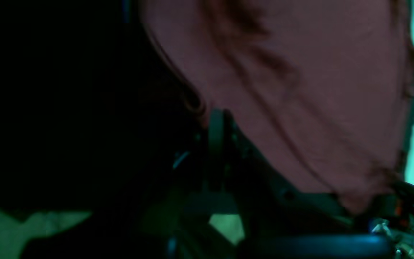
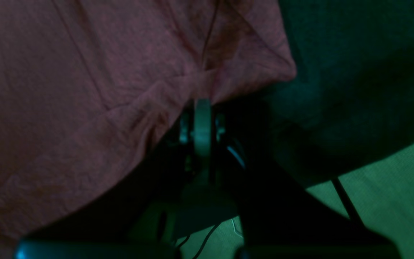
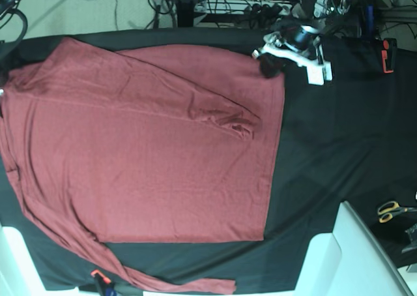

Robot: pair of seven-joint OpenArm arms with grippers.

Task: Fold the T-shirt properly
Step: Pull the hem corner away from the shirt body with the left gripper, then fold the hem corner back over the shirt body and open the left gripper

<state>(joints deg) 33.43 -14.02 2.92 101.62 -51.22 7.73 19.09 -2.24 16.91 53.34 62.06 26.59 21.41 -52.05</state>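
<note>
Red T-shirt (image 3: 150, 152) spread flat on black-clothed desk (image 3: 326, 152), left end effector (image 1: 216, 118) and right end effector (image 2: 202, 108) each clamped on the shirt's edge

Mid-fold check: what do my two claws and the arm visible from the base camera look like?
Left claw: dark, narrow and round-tipped, though blurred. Right claw: same rounded shape with a paler grey edge and thin cables beside it. In the base view, the left arm is white with black joints.
</note>
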